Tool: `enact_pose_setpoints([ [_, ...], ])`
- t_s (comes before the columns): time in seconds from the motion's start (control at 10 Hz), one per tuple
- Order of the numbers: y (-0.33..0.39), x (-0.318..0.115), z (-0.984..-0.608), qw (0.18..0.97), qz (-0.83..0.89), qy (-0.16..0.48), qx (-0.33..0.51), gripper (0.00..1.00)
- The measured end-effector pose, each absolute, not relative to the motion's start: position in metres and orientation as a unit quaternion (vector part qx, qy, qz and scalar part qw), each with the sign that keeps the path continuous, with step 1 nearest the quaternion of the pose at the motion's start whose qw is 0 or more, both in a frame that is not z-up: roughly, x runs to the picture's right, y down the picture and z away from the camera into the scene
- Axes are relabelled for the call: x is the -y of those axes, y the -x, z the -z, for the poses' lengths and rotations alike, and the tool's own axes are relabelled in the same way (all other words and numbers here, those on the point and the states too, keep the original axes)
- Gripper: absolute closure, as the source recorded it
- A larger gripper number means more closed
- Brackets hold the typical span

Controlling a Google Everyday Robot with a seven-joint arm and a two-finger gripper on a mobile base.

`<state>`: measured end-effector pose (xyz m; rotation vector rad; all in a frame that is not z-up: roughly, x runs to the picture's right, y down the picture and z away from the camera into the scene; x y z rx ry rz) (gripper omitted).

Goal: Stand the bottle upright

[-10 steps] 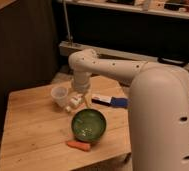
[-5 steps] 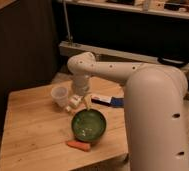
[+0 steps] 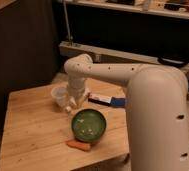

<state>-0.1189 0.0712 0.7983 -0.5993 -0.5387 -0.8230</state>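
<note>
The white arm reaches in from the right across the wooden table [image 3: 33,130]. Its gripper [image 3: 74,102] points down just right of the translucent cup [image 3: 59,94]. Directly under the gripper, between the cup and the green bowl [image 3: 89,125], a bit of the small white bottle [image 3: 68,107] pokes out low on the table. The wrist hides most of the bottle, so I cannot tell whether it is held.
A flat blue-and-white box [image 3: 106,100] lies right of the gripper. An orange carrot-like piece [image 3: 79,145] lies in front of the bowl near the table's front edge. A dark wall and a shelf rail stand behind the table.
The arm's big forearm has barely moved. The gripper stays low over the bottle beside the cup.
</note>
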Motion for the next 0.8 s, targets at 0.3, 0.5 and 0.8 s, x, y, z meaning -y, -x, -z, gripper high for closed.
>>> enact_pose_setpoints([
  [0.3,0.131,-0.081,-0.805,0.832,0.396,0.289,0.258,0.45],
  [0.5,0.138,-0.089,-0.812,0.828,0.397,0.296,0.262,0.45],
  [0.8,0.145,-0.097,-0.823,0.827,0.396,0.297,0.265,0.45],
])
